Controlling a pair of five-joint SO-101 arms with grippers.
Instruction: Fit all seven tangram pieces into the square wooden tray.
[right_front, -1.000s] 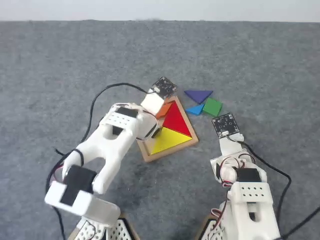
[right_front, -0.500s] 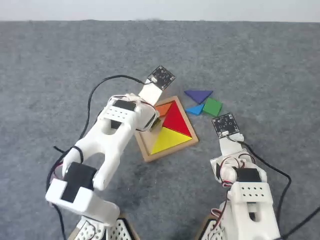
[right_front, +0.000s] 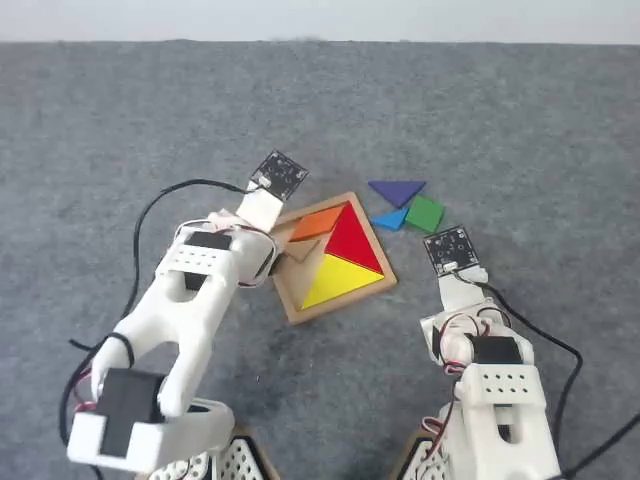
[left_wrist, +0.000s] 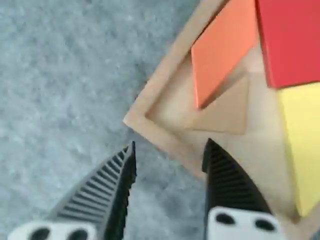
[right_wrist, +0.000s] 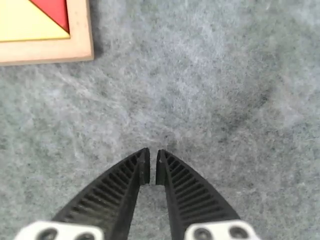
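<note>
A: Tray?

B: Square wooden tray (right_front: 345, 303) sits on the grey tabletop (right_front: 520, 120), turned cornerwise. Three pieces are inside: red triangle (right_front: 350, 238), yellow triangle (right_front: 340, 278) edge to edge with it, and orange piece (right_front: 315, 222) along the red one's other side.

A: Orange seated flat?

B: Can't tell. In the left wrist view it runs along the tray rim, with bare tray floor next to it up to the corner.

A: Loose pieces?

B: Three, outside the tray, close to the corner where the red triangle points: purple triangle (right_front: 397, 189), blue triangle (right_front: 390, 218), green square (right_front: 425, 213). Blue touches green. Purple is just beside them, slightly apart.

A: Left gripper?

B: Left gripper (left_wrist: 170, 145) is at the tray corner with the bare floor. Fingers are spread wide and hold nothing. One finger is over the tabletop outside the tray, the other over the tray's edge. Contact with the rim: can't tell.

A: Right gripper?

B: Right gripper (right_wrist: 152, 151) is above the tabletop off another tray corner, the one with yellow and red in it. Fingers are pressed nearly together, nothing between them, well clear of the tray.
</note>
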